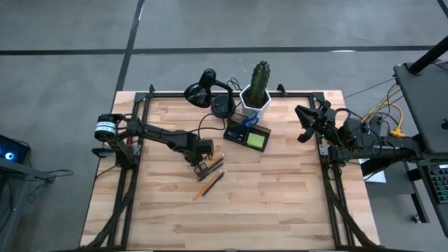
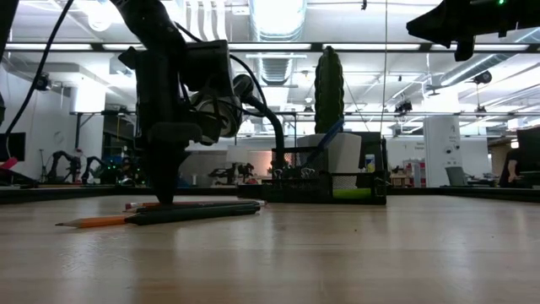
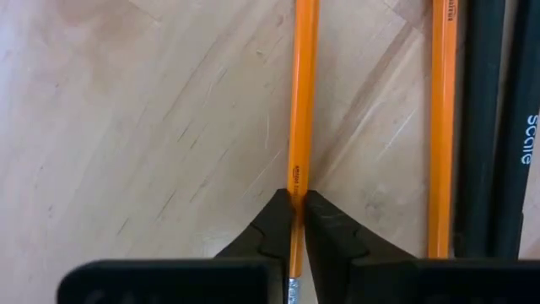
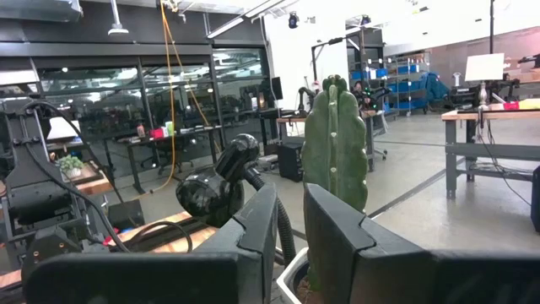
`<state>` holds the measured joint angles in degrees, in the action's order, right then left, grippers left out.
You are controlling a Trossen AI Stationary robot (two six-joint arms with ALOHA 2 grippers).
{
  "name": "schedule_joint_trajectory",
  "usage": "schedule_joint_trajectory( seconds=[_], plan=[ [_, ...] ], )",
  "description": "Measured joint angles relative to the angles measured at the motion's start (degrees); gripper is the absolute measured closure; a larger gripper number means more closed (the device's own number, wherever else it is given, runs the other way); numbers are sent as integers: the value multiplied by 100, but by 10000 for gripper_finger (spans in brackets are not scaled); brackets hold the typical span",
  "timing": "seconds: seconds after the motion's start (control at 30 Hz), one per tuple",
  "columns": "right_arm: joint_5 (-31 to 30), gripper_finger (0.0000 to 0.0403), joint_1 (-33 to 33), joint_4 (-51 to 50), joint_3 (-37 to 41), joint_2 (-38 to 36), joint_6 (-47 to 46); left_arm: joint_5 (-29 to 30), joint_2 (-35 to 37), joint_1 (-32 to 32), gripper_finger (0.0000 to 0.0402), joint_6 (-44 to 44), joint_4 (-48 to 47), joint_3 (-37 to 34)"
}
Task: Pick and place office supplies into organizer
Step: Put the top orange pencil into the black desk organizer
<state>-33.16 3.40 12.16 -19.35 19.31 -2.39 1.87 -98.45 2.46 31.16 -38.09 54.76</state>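
Pale wooden planks make up your table (image 1: 280,203), framed in black rail; working from its left, your left gripper (image 3: 298,221) is down on the boards among the loose pencils, its dark fingers (image 3: 272,228) pinched tight on a thin orange wooden pencil (image 3: 301,101), gripped close to its metal ferrule end. Just beside it lie a second orange pencil (image 3: 443,127) and two dark pens (image 3: 498,127), so lift straight up and slowly; a hold this near one end will likely let the long free part droop, and a sideways drag could roll the neighbours. Further right, behind centre, sits the small dark rectangular organizer (image 1: 248,135) with a lime-green square sticky-note pad (image 1: 256,140) already in it; beside it stand a white hexagonal pot holding a green cactus (image 1: 258,87) and a black desk lamp (image 1: 206,91). At the right edge your right gripper (image 4: 290,232) hangs raised, its fingers a narrow gap apart with nothing between them. Only the left wrist camera shows the pinch itself; the overhead picture alone gives you the route to the organizer; the table-level camera shows the pencil lying flat.
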Motion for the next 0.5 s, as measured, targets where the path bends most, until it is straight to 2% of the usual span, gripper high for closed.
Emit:
schedule_joint_trajectory(
  seconds=[0.5],
  plan=[
    [0, 350, 0, 0, 0, 0, 4, 54, 15, 9, 393, -48, 5, 417]
  ],
)
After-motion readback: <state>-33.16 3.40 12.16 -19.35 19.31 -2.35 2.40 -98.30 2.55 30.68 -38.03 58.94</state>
